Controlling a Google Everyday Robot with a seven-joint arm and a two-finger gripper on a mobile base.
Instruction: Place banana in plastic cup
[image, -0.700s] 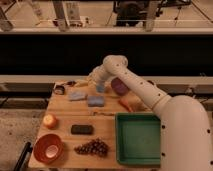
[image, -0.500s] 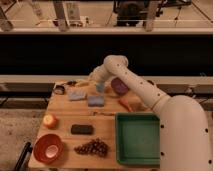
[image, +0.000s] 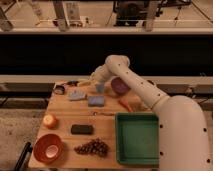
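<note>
banana (image: 85, 81): pale yellow curved piece at the far left of the desk (image: 65, 112), next to the hand; whether it rests on the wood or is raised off it can't be made out.
banana, long axis: roughly level, running left to right; one end points left, away from the arm.
hand (image: 94, 80): at the end of the forearm, which reaches down-left from the elbow; it is right by the banana. The contact itself is too small to make out, so whether the hand is holding the banana can't be told.
plastic cup (image: 100, 88): light blue-grey, upright, just below and slightly right of the hand. Its mouth looks open, with nothing showing in it.
key relation: the banana lies left of the hand and the cup lies below-right of it. The piece is therefore off to one side of the cup mouth, not over it.
next move, judged: pick up the banana if it is not already held, then shift right toward the cup and tip the long axis nearer upright so one end enters first.
risk, judged: a level banana could bridge the rim or knock the narrow cup over.
neighbours: purple bowl (image: 120, 86) just right of the cup; two blue sponge blocks, one (image: 76, 94) to the left and one (image: 96, 101) in front of the cup; orange carrot piece (image: 126, 105) near the green tray (image: 120, 142).
step status: banana not yet in the cup.
</note>
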